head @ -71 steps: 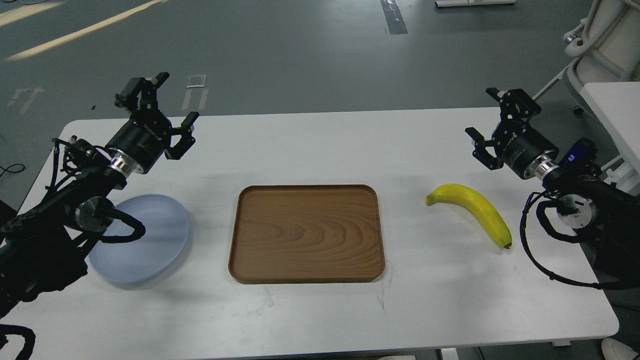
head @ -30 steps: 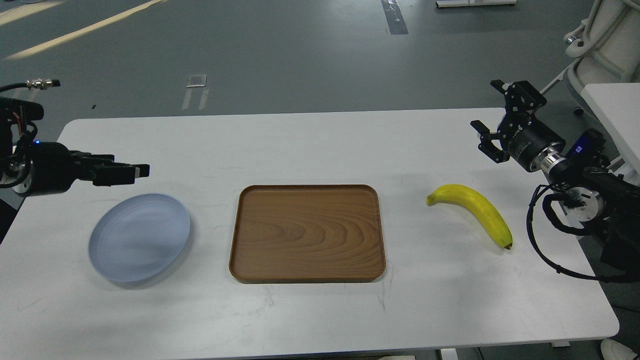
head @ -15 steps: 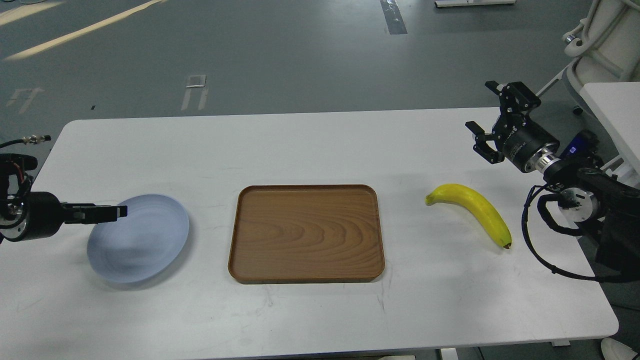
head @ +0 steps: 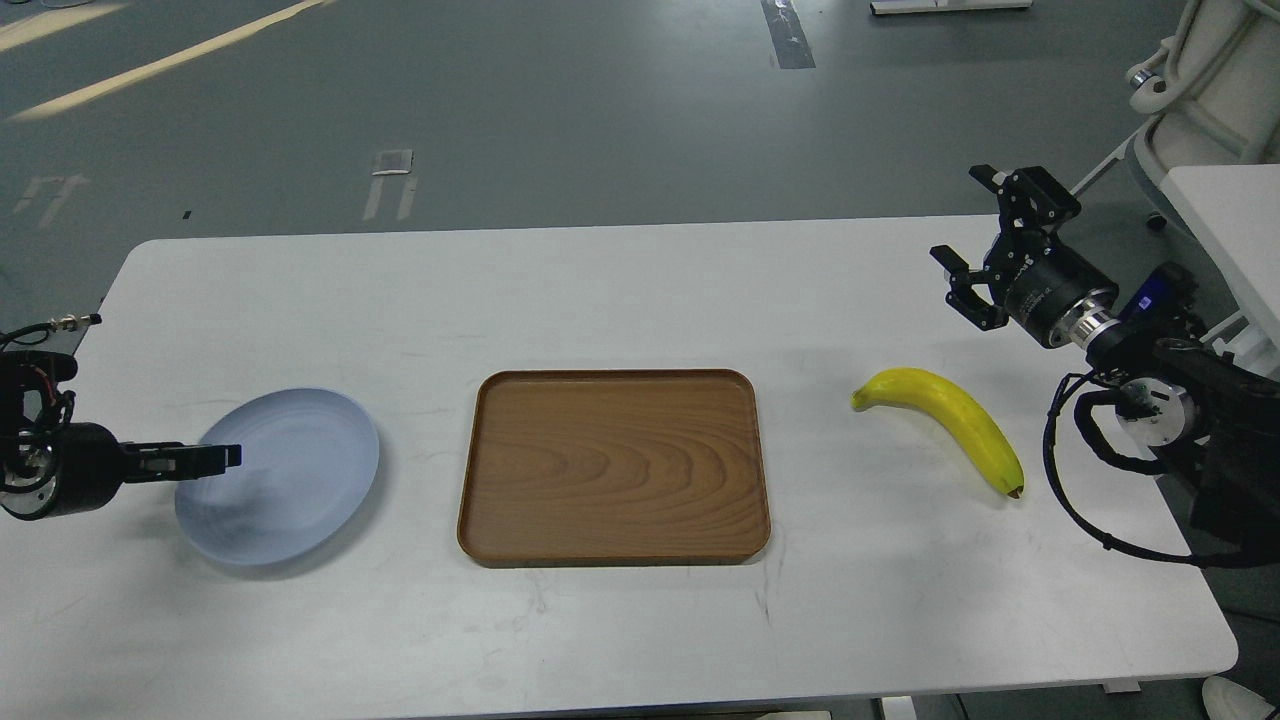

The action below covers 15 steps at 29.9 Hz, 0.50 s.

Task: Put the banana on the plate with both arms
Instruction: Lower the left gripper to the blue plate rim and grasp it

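The yellow banana point(head: 948, 417) lies on the white table point(head: 640, 290) at the right, stem end toward the tray. The pale blue-grey plate point(head: 290, 480) lies at the left. My left gripper point(head: 222, 457) reaches in low from the left edge, seen side-on at the plate's left rim; its fingers cannot be told apart. My right gripper point(head: 966, 220) is open and empty, held above the table behind and a little right of the banana.
A rectangular brown wooden tray point(head: 614, 467) lies empty at the table's middle, between plate and banana. A white chair base point(head: 1200, 80) and a second white table point(head: 1235, 230) stand beyond the right edge.
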Motion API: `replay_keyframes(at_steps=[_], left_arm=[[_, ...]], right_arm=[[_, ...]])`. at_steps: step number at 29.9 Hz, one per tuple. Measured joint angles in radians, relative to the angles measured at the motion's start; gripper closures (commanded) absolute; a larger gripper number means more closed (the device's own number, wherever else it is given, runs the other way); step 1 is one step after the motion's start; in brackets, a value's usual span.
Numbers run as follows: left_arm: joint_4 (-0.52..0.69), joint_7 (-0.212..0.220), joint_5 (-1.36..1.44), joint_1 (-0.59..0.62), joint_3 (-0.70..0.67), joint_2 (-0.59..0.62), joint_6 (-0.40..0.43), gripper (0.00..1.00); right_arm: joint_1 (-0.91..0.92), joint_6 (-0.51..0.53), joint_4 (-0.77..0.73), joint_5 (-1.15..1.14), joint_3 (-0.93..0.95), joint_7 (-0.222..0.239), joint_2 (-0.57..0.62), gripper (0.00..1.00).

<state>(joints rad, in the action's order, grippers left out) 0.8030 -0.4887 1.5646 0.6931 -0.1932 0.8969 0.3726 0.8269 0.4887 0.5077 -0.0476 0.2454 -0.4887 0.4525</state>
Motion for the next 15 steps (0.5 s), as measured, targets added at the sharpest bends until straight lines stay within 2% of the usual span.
replay_keyframes(at_steps=[2, 4, 5, 7, 15], left_arm=[[-0.001, 0.0, -0.001, -0.007, 0.0, 0.0, 0.0, 0.74], [-0.001, 0.0, -0.003, -0.011, 0.0, 0.0, 0.0, 0.82], [-0.001, 0.0, -0.003, -0.011, -0.001, 0.0, 0.0, 0.82], [-0.001, 0.0, -0.003, -0.012, -0.001, 0.0, 0.0, 1.0], [-0.001, 0.0, -0.025, -0.009, -0.002, 0.001, 0.0, 1.0]], right_arm=[[0.0, 0.0, 0.0, -0.001, 0.0, 0.0, -0.003, 0.0], [0.0, 0.0, 0.0, -0.001, 0.0, 0.0, -0.004, 0.0], [-0.001, 0.0, 0.0, -0.001, 0.0, 0.0, -0.004, 0.0], [-0.001, 0.0, 0.0, -0.001, 0.0, 0.0, -0.005, 0.0], [-0.002, 0.0, 0.0, -0.001, 0.0, 0.0, -0.018, 0.0]])
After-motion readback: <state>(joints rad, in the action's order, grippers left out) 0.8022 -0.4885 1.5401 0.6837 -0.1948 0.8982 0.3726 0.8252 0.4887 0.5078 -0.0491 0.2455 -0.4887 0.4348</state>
